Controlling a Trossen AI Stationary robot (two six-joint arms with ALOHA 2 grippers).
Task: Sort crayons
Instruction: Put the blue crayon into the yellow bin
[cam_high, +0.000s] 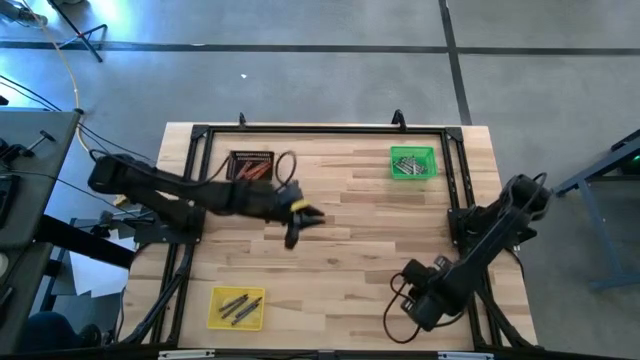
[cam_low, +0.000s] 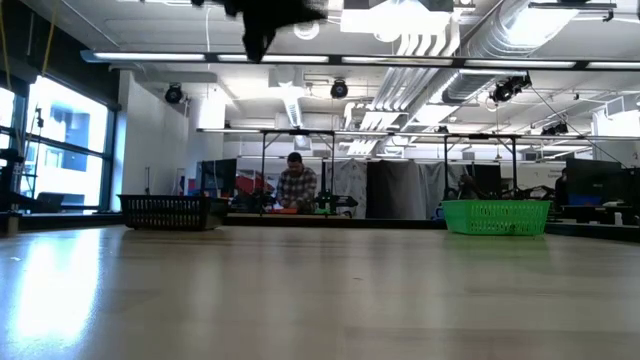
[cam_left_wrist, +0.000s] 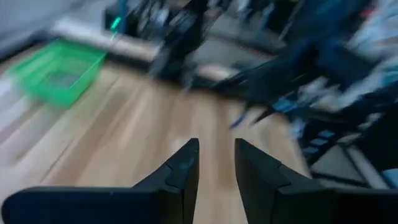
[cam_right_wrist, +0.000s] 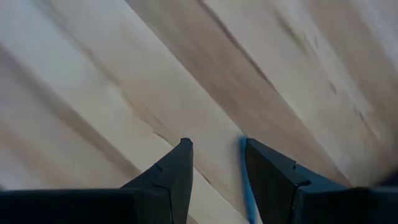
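Beside the black tray (cam_high: 236, 156), on its side toward the table's middle, the left gripper (cam_high: 303, 222) hangs above bare wood, well clear of the top. Its fingers stand a narrow way apart, and we can make out nothing between them. The crayons we see are all in trays: orange-red ones (cam_high: 252, 167) in the black tray, grey sticks (cam_high: 407, 165) in the green tray (cam_high: 430, 152) far across the table from it, and more grey ones (cam_high: 238, 305) in the yellow tray (cam_high: 216, 295) toward the near edge from it. No loose crayon shows on the boards.

We judge this to be a gap between a drop and the next pick. The left arm needs to go to a tray holding a stray colour, line its fingers along one stick and close on it alone.

Well away from the black tray, at the opposite corner, the right gripper (cam_right_wrist: 214, 144) waits low over the wood, pincer partly open. A thin blue strip (cam_right_wrist: 245, 180) lies along one finger's inner face; we cannot tell whether it is a crayon.
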